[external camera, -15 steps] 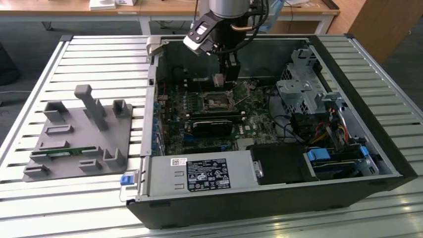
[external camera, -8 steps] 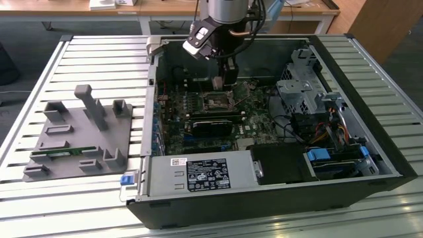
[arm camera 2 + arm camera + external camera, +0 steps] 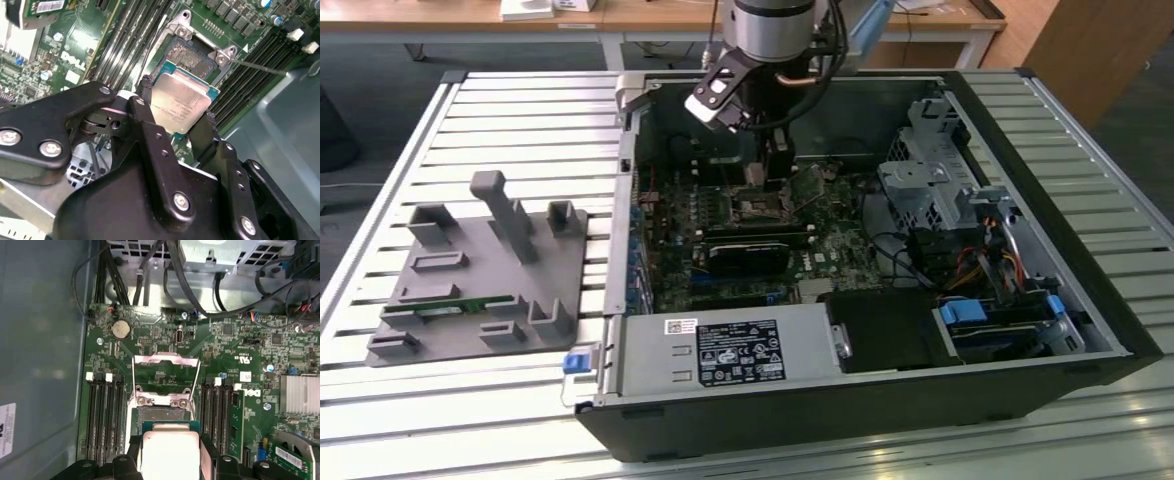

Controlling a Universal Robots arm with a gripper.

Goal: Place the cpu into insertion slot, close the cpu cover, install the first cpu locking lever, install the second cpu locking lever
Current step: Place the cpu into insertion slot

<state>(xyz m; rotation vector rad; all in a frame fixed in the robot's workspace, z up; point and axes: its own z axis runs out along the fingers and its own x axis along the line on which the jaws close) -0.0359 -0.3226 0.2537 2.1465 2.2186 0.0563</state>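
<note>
Well to the exterior view's left of the slot [image 3: 762, 208], a grey tray [image 3: 480, 270] lies on the slatted table [image 3: 520, 100], outside the open case [image 3: 854, 420]. The slot itself sits in the green board [image 3: 834, 262] inside the case. The gripper [image 3: 778, 165] hangs straight above it on the arm. To the exterior view's right of the slot stands a metal drive cage [image 3: 921, 185].

In the second wrist view the gripper [image 3: 177, 102] is clamped on the cpu [image 3: 180, 102]. One black finger [image 3: 145, 107] presses on one edge of the cpu and the other finger on the opposite edge. The cpu's pale metal top faces the camera. It hangs over the near edge of the slot [image 3: 187, 55], and most of the slot's dark centre shows bare beyond it, so the cpu is not seated. A thin lever [image 3: 260, 66] sticks out from one corner of the slot.

In the first wrist view memory slots [image 3: 106, 415] run along both sides of the slot [image 3: 162, 415]. The cpu [image 3: 170, 452] hides the slot's near part. Just beyond the slot the cover [image 3: 165, 359] stands swung open, its silver frame clear of the slot. A round coin battery [image 3: 120, 329] lies on the board farther beyond the slot, and a finned heatsink [image 3: 300, 395] sits well off to the slot's side.
</note>
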